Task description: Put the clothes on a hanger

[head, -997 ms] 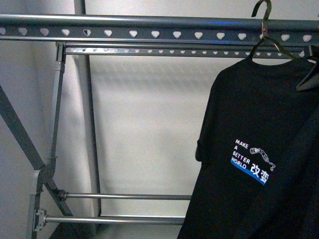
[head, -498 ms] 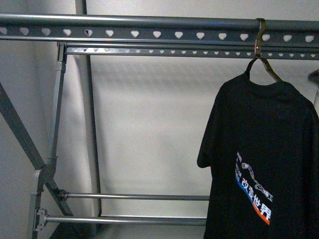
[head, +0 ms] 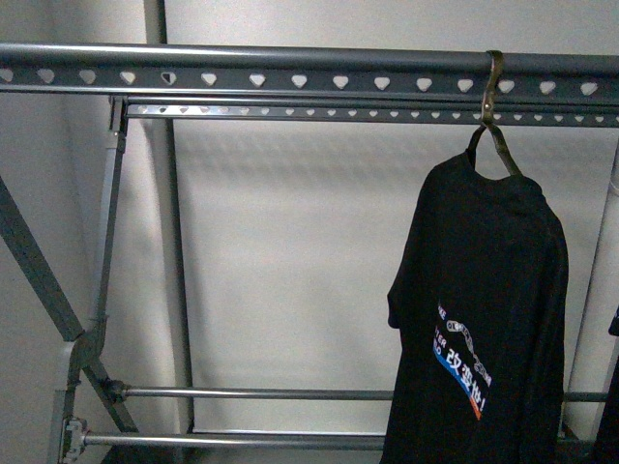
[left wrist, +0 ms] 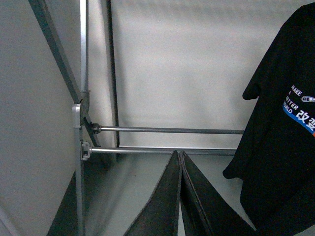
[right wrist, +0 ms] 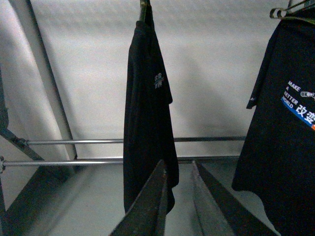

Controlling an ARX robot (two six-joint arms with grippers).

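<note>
In the front view a black short-sleeved T-shirt [head: 484, 290] hangs on a dark hanger [head: 491, 126]. The hanger's hook sits over the grey top rail [head: 242, 58] at the right. The shirt is turned partly sideways, with its slanted white, blue and orange print [head: 459, 372] low on the front. It also shows in the left wrist view [left wrist: 280, 137]. My left gripper [left wrist: 179, 153] is shut and empty. My right gripper [right wrist: 177, 164] is open and empty. It stands before a black shirt hanging edge-on [right wrist: 147, 113]. A printed black shirt [right wrist: 285, 123] hangs beside that one.
The grey rack has a second perforated bar [head: 290, 109], a slanted side brace [head: 39, 271] at the left and two low horizontal rods [head: 251, 394]. A white wall lies behind. A dark cloth edge [head: 609, 425] shows at the far right.
The hanger's hook came down from above the rail onto it. The shirt then shifted left and turned more sideways. The dark cloth beside it at the right still shows in the front view.
</note>
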